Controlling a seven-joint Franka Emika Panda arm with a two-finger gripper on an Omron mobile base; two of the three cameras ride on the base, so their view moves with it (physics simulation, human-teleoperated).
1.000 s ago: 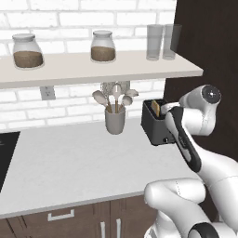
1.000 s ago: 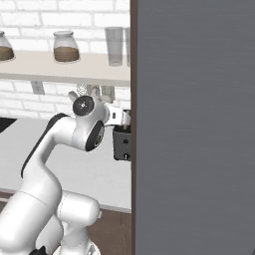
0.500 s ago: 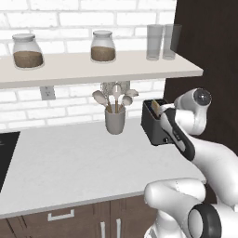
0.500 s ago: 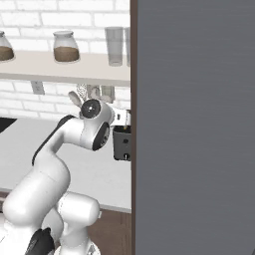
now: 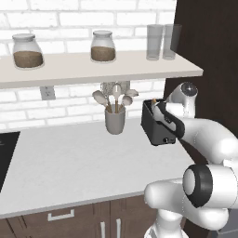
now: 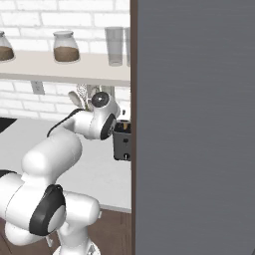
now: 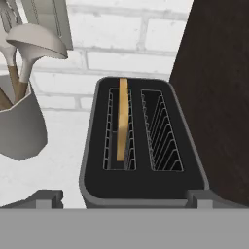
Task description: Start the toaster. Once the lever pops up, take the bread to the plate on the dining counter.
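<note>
The dark toaster [image 7: 141, 146] stands at the counter's right end, against a dark wall panel. The bread [image 7: 122, 119] stands on edge in its left slot, with its top above the slot; the right slot holds nothing. My gripper [image 7: 124, 198] hovers above the toaster's front edge, open, with one fingertip on each side and nothing between them. From the left base the toaster [image 5: 155, 124] has the bread's tip [image 5: 154, 100] showing, and my hand partly covers its right side. From the right base the toaster [image 6: 121, 144] sits beside my wrist. The plate and the dining counter are out of view.
A grey utensil cup [image 5: 115, 120] with spoons stands just left of the toaster. A shelf [image 5: 93, 67] with jars and glasses hangs above the counter. A tall dark panel [image 6: 194, 124] rises right of the toaster. The white counter [image 5: 69, 162] stretches left.
The wrist has swung in toward the toaster and come closer over it. The jaws stay wide apart. Toaster and bread have not moved.
</note>
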